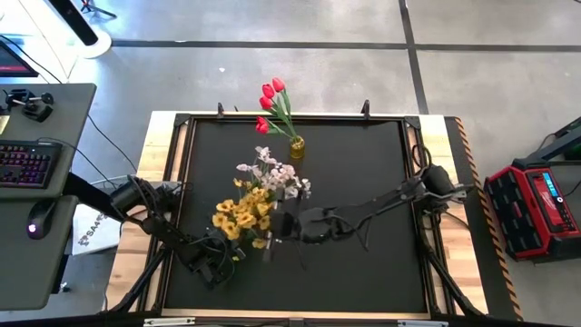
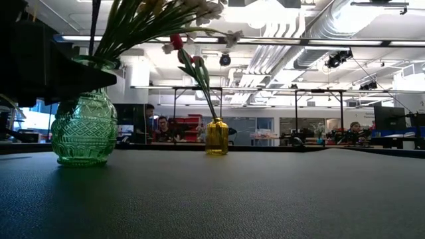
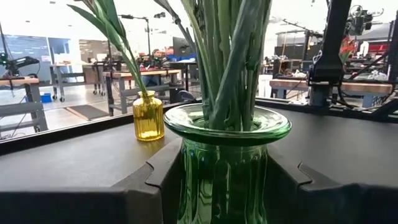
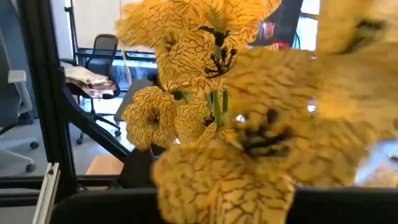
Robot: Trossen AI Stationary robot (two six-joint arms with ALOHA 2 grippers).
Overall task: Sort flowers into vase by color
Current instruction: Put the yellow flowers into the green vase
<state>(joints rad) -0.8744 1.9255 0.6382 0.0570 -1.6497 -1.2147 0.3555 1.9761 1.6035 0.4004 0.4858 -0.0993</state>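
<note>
Left gripper [image 1: 216, 263] is clamped around the green vase [image 3: 227, 134]. Right gripper [image 1: 280, 225], fingers unclear, is at the yellow blossoms [image 1: 238, 216]; keep stems vertical and lower slowly.

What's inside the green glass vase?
Many green stems stand in the green vase, topped by yellow blossoms and pale white blossoms. The stem bottoms are hidden by the patterned glass.

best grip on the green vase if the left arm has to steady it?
Grip the green vase low on its neck, under the flared rim, coming level from the left arm's side. The rim would likely stop the jaws from slipping upward, and the stems fill the mouth, so a top-down approach is blocked. The left gripper already flanks it.
</note>
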